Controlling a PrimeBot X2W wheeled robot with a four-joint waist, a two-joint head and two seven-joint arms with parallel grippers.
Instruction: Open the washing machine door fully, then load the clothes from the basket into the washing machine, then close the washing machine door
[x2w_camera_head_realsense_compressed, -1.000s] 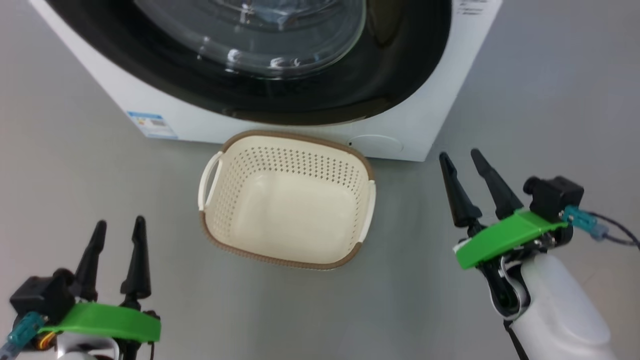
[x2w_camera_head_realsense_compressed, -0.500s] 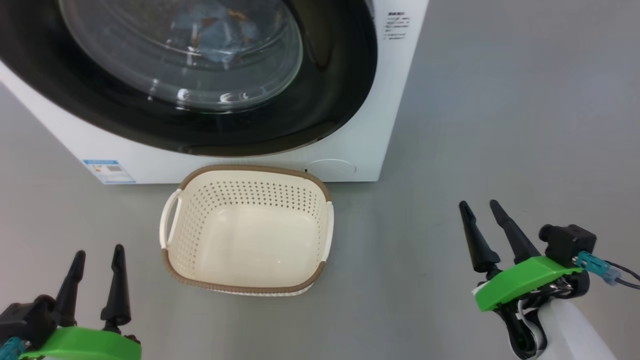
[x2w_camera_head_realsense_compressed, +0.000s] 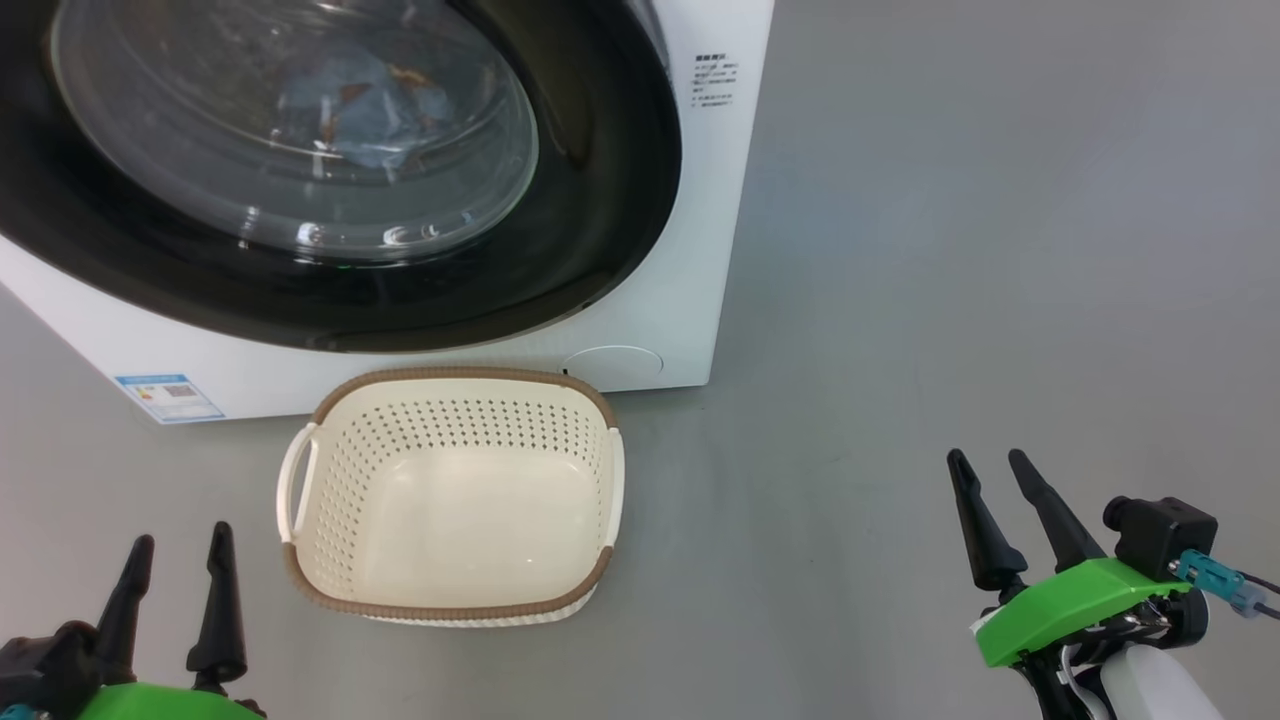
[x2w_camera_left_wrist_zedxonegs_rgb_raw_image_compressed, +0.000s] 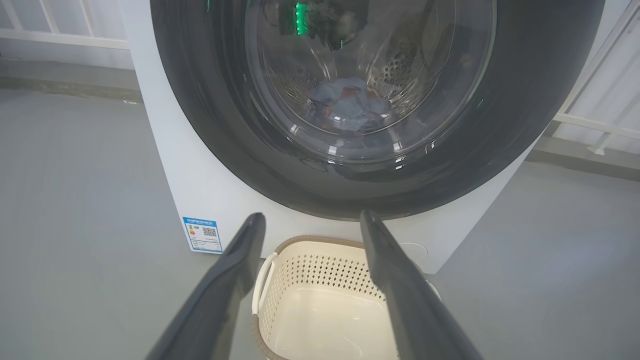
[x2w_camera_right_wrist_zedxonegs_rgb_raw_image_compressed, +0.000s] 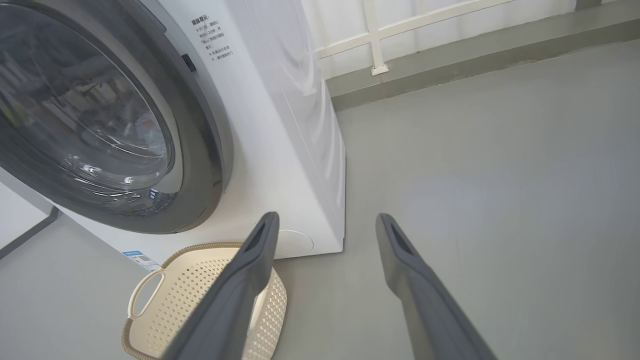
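Note:
The white washing machine (x2w_camera_head_realsense_compressed: 700, 250) stands at the upper left with its black-rimmed round door (x2w_camera_head_realsense_compressed: 590, 220) closed flat against the front. Through the glass I see the light blue clothes (x2w_camera_head_realsense_compressed: 370, 100) inside the drum, also in the left wrist view (x2w_camera_left_wrist_zedxonegs_rgb_raw_image_compressed: 350, 102). The cream basket (x2w_camera_head_realsense_compressed: 450, 400) sits on the floor just below the door, with nothing in it. My left gripper (x2w_camera_head_realsense_compressed: 178, 545) hovers open at the lower left, near the basket's left handle. My right gripper (x2w_camera_head_realsense_compressed: 992, 462) is open at the lower right, well away from the basket.
A blue label sticker (x2w_camera_head_realsense_compressed: 168, 396) marks the machine's lower left front, and a round filter cap (x2w_camera_head_realsense_compressed: 612, 362) sits at its lower right. Grey floor (x2w_camera_head_realsense_compressed: 1000, 250) stretches to the machine's right. A white railing and a low kerb (x2w_camera_right_wrist_zedxonegs_rgb_raw_image_compressed: 450, 55) run behind.
The whole head view has shifted, so machine and basket sit further left and lower in it. Both grippers appear lower in the frame and stay open.

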